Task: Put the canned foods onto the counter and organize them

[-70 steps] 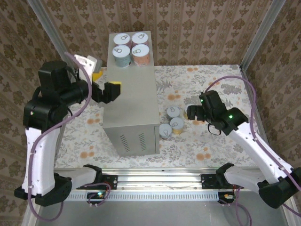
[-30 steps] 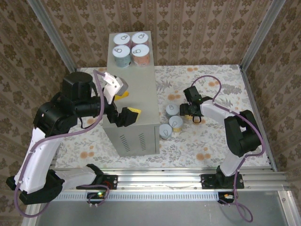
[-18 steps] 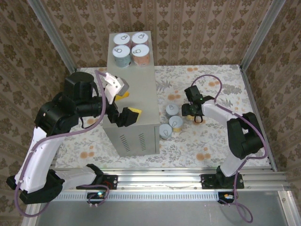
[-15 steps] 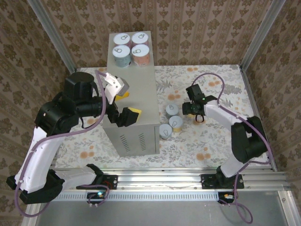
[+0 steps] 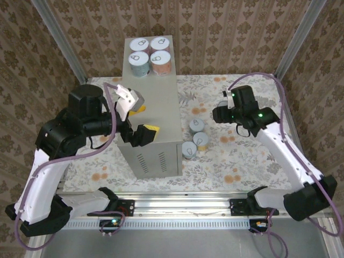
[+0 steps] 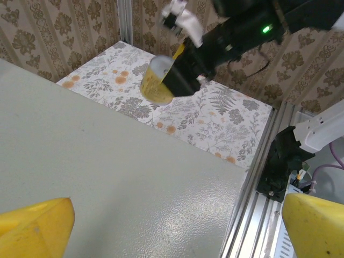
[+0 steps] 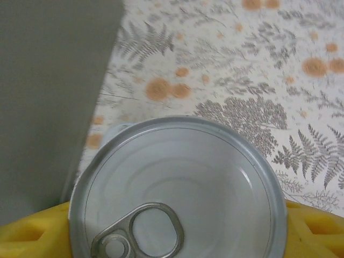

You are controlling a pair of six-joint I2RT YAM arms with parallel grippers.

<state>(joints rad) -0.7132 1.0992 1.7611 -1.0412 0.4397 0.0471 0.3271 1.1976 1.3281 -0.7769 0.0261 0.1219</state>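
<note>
A yellow-labelled can (image 7: 177,185) now sits clamped between the yellow pads of the right hand (image 5: 221,114), its pull-tab lid facing the wrist camera, and it has been lifted off the floral floor: a second ago that hand was low beside the cluster on the floor, and now it rides higher, with the can seen hanging in the air from the left wrist view (image 6: 157,80). Three cans (image 5: 194,137) remain on the floor just right of the bench (image 5: 156,107), while four stand in a square at its far end (image 5: 150,55). So the fifth can is picked, and the likely next step is carrying it over to the bench top. The left hand (image 5: 141,121) hovers over the bench's near half, spread wide and holding nothing.
</note>
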